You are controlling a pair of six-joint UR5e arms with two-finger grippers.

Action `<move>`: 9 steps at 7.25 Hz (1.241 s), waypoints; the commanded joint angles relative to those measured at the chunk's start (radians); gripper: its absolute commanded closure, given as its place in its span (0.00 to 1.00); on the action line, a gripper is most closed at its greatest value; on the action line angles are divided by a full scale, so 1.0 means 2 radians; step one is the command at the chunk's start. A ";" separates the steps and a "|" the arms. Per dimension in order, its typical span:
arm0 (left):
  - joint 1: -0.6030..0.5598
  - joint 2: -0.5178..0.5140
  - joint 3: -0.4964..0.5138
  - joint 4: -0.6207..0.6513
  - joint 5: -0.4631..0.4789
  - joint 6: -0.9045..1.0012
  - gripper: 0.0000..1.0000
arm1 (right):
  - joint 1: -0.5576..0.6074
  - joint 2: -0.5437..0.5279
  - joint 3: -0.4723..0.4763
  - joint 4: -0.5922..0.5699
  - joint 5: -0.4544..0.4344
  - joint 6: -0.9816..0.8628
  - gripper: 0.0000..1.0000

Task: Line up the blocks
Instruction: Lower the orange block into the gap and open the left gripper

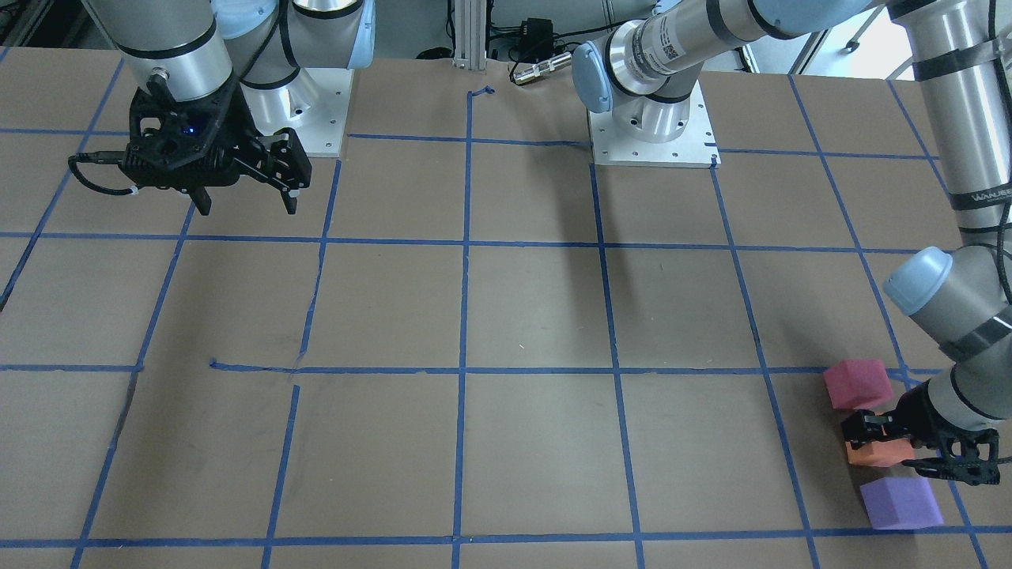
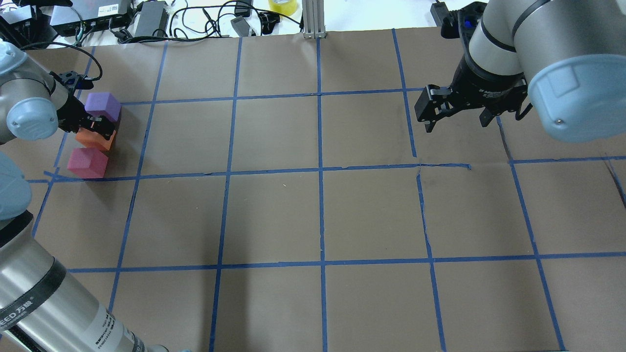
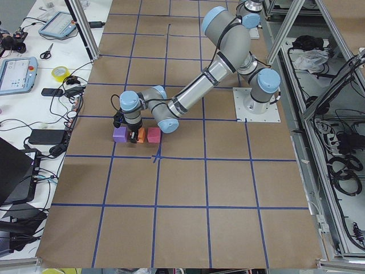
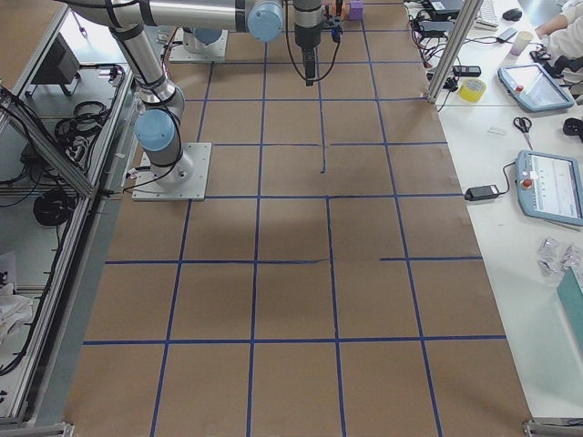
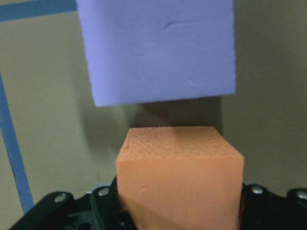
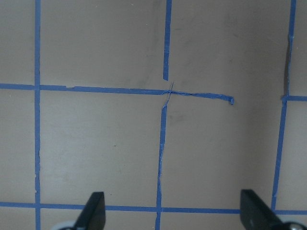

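Overhead and front views, opposed, sharing table (image 2: 313, 220)

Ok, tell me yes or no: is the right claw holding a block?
No, in the right wrist view the right claw stands wide open with nothing in it.

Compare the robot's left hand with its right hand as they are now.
The left hand is closed on the orange block; the right hand is open and holds nothing. The left hand sits low between the purple block and the pinkish-red block; the right hand hangs over the table, away from them. Both are black two-finger hands.
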 commanded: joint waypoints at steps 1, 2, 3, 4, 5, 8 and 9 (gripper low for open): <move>0.002 0.001 -0.003 0.009 0.000 0.009 0.01 | -0.001 0.000 0.000 0.023 -0.001 0.000 0.00; 0.005 0.001 -0.004 0.009 0.001 0.023 0.00 | -0.001 0.000 0.000 0.029 -0.002 0.001 0.00; 0.009 0.001 -0.002 0.009 0.000 0.023 0.00 | -0.001 -0.001 0.000 0.029 -0.002 0.001 0.00; 0.009 0.004 -0.001 0.009 -0.001 0.020 0.00 | -0.002 -0.002 0.000 0.030 -0.001 0.001 0.00; 0.007 0.008 0.002 0.005 0.000 0.017 0.00 | -0.002 -0.004 0.000 0.031 0.000 0.001 0.00; -0.024 0.060 0.005 -0.077 -0.007 -0.022 0.00 | -0.002 -0.021 0.000 0.031 -0.003 0.001 0.00; -0.025 0.094 0.007 -0.138 -0.033 -0.020 0.00 | -0.002 -0.021 0.000 0.033 -0.005 0.002 0.00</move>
